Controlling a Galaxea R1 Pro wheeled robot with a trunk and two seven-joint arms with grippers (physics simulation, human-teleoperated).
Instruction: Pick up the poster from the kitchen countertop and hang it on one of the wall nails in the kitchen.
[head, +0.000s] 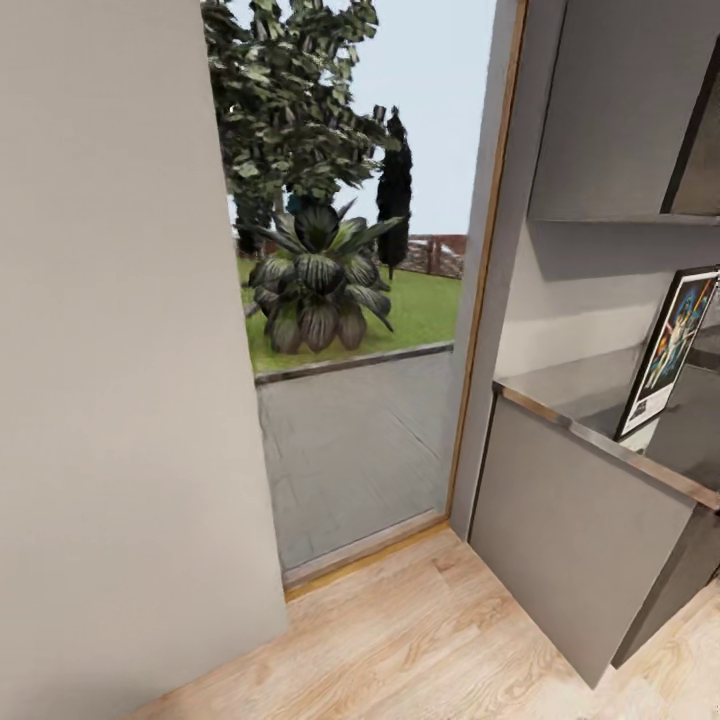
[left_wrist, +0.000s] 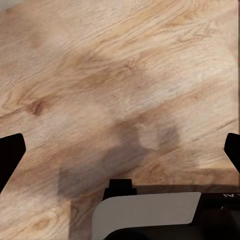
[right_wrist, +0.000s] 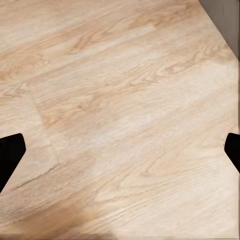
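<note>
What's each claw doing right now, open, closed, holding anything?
Left claw: open, fingertips wide apart, nothing between them, wood floor below.
Right claw: open, empty, over the wood floor.

Poster (head: 668, 352) apparently upright on kitchen countertop (head: 585, 393)

Poster (head: 668, 352): the black-framed, white-bordered upright print at 3 o'clock is cut by the picture's edge; its artwork is too small to read.
Bench (head: 560, 392): the glossy grey slab top runs off the edge.
Left tool (left_wrist: 120, 150): only the dark fingertips show.
</note>
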